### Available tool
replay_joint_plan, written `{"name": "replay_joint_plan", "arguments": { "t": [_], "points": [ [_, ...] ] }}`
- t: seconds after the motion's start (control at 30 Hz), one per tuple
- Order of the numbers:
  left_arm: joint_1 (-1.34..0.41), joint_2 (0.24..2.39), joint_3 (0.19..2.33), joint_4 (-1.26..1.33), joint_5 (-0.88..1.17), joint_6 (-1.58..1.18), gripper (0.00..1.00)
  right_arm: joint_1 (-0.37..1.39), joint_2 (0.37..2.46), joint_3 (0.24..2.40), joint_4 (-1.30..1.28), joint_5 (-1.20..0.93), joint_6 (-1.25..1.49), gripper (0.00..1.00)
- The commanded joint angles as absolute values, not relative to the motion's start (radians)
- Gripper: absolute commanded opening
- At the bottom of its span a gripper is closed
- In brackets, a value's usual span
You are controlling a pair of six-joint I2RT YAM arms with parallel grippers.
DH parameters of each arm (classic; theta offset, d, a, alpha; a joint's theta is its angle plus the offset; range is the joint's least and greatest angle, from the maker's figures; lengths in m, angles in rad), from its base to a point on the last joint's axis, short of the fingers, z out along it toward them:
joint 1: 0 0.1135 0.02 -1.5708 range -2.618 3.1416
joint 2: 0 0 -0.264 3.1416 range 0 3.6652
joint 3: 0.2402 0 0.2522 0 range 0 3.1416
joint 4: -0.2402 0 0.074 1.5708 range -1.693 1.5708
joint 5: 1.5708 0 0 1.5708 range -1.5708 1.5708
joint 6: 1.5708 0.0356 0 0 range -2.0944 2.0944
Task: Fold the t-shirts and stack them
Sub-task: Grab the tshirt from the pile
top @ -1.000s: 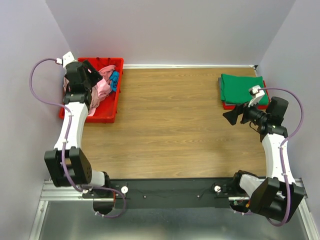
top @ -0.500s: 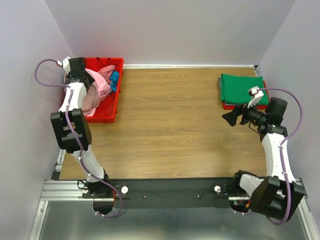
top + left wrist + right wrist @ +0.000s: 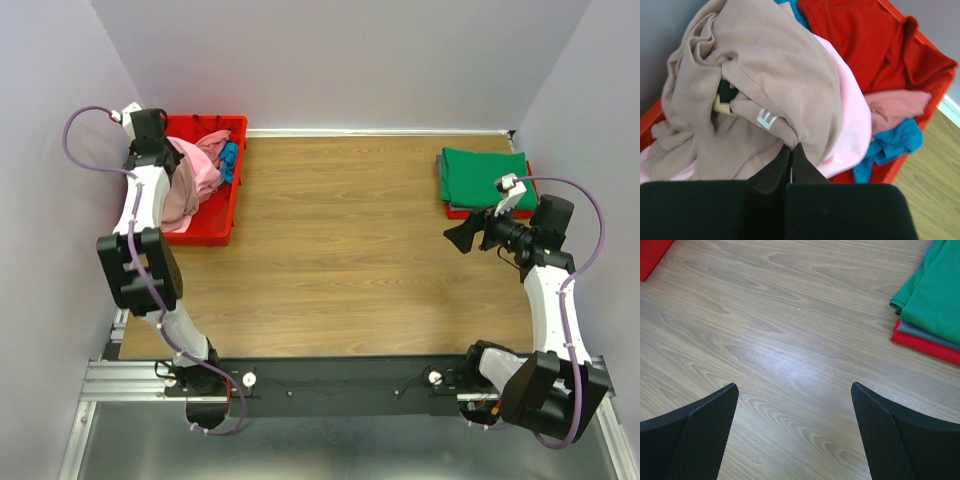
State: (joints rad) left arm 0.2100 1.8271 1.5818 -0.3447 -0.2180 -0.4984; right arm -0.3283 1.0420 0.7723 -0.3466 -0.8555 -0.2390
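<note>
Your left gripper (image 3: 791,159) had its fingers pressed together on a thin fold of the dusty-pink t-shirt (image 3: 775,65), which lay heaped on the pile in the red plastic bin (image 3: 205,236) at the table's far left corner. The pinch looked shallow, so lifting straight up and slowly seemed wisest. The soft, crumpled knit draped over the lighter pink tee (image 3: 852,120) and might have dragged it, the blue tee (image 3: 890,145) or the red tee (image 3: 855,35) along. Your right gripper (image 3: 794,387) hung with jaws wide apart over the wood-grain table (image 3: 790,330), near the flat folded stack topped by the green t-shirt (image 3: 483,175).
</note>
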Motion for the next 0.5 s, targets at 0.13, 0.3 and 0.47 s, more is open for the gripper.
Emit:
{"name": "replay_joint_plan", "arguments": {
  "t": [0.13,0.3,0.47],
  "points": [
    [0.206,1.360,1.379,-0.065,0.176,-0.365,0.00,-0.325,1.042,0.765,-0.364,-0.873,-0.265,1.00],
    [0.196,1.226,1.367,-0.005,0.369,-0.367,0.00,-0.325,1.034,0.759,-0.364,-0.873,-0.270,1.00],
    [0.166,1.152,1.439,0.052,0.507,-0.423,0.00,-0.325,1.034,0.758,-0.364,-0.874,-0.276,1.00]
  ]
}}
